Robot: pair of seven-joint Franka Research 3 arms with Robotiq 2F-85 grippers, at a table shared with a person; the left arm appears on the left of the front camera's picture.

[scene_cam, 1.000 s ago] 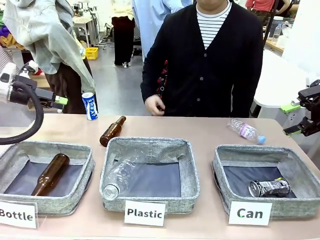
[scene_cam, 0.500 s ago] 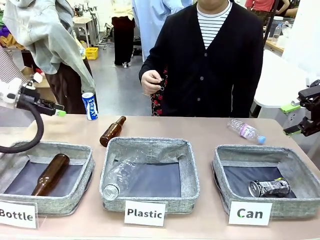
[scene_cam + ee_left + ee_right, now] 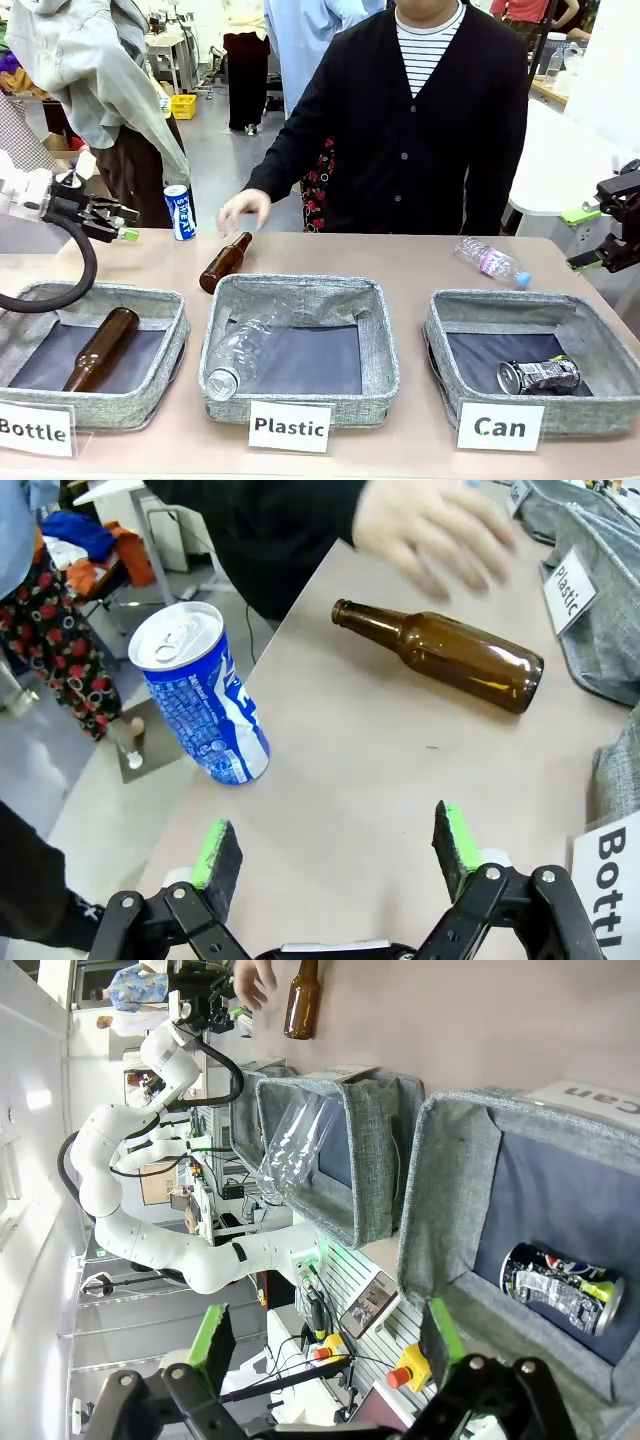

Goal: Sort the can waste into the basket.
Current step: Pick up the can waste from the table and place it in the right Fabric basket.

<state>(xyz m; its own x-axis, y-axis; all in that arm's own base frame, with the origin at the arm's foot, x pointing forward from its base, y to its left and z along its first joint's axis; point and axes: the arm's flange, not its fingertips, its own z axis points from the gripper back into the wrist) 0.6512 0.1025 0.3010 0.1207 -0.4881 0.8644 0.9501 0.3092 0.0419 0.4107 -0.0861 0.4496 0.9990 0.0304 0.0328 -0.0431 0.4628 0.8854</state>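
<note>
Left gripper (image 3: 335, 840): jaws spread, empty, facing blue can (image 3: 200, 695) upright on tabletop (image 3: 380, 770).
Right gripper (image 3: 325, 1345): jaws spread, empty.
Crushed can (image 3: 540, 375): lying in "Can" basket (image 3: 505, 304).

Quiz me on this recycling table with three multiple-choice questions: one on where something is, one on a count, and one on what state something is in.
1. Where is the blue and white can?
A. on the floor
B. upright on the table, near its far left edge
C. on a shelf

2. How many brown glass bottles are there?
A. one
B. two
C. four

3. How is the left end effector?
A. open, holding nothing
B. shut on a can
C. shut on a bottle

Answers:
1 B: it stands on the tabletop, ahead of the left end effector.
2 B: one brown bottle lies in the Bottle basket, and a second brown bottle lies on the table.
3 A: its green pads stand apart with bare table between them.
</note>
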